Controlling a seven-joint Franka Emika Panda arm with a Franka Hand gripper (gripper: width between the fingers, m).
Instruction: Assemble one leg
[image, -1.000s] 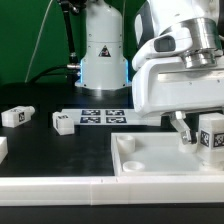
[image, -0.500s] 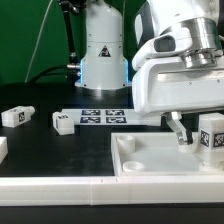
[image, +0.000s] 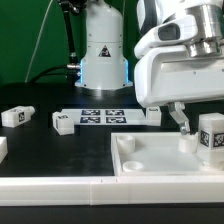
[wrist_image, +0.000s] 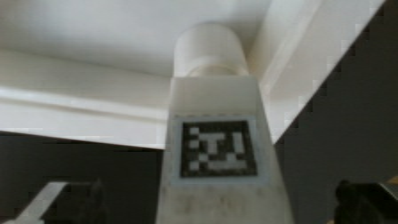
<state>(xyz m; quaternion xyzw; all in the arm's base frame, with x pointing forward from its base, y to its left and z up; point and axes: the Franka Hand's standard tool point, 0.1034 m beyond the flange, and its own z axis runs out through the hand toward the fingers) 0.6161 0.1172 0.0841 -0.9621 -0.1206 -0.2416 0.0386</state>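
The leg stands upright at the white panel's corner, between the gripper's spread jaws, untouched

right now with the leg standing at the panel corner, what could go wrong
1. The pincer is open with the leg between its fingers. A sideways move before it lifts clear could knock the leg over.
2. The pictures do not show whether the leg is fully seated in the panel. If it is loose, it may tilt or fall out.
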